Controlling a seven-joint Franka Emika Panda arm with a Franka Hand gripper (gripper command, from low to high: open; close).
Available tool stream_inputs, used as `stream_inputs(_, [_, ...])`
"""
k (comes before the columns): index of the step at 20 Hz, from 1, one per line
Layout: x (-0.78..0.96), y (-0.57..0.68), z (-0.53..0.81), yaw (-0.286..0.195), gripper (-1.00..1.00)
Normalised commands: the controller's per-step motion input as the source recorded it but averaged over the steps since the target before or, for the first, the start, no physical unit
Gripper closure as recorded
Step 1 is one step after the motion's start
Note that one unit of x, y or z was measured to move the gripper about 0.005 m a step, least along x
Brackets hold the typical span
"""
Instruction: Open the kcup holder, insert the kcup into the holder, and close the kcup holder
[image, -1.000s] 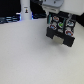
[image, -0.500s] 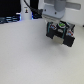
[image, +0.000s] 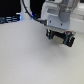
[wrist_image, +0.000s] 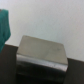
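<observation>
The kcup holder (wrist_image: 42, 54) fills the middle of the wrist view as a boxy unit with a shiny grey top and a dark front. No drawer fronts or handles can be made out in the blur. In the exterior view a black shape (image: 60, 38) sits right under the white arm at the upper right; I cannot tell the holder apart from the gripper (image: 60, 36) there. Whether the fingers are open or shut does not show. The kcup is not in view.
A teal-green shape (wrist_image: 4, 26), too blurred to name, shows at one edge of the wrist view. A pale tabletop (image: 25, 57) spreads across the exterior view. Dark equipment with blue light (image: 9, 19) and a black cable (image: 29, 12) stand at the exterior view's far left.
The arm and its gripper have moved a little lower in the exterior view. The coloured spots on the black shape under the arm have mostly gone from view.
</observation>
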Motion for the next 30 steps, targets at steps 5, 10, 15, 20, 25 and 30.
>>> stream_inputs(5, [-0.14, 0.30, -0.13, 0.206, -1.00])
stream_inputs(10, [-0.27, 0.46, 0.00, 0.145, -1.00])
stream_inputs(15, [-0.31, 0.56, 0.01, 0.109, -1.00])
stream_inputs(20, [-0.50, 0.59, 0.04, 0.083, -1.00])
stream_inputs(25, [-0.72, 0.50, 0.02, 0.072, -1.00])
stream_inputs(30, [-0.87, 0.45, -0.04, 0.052, -1.00])
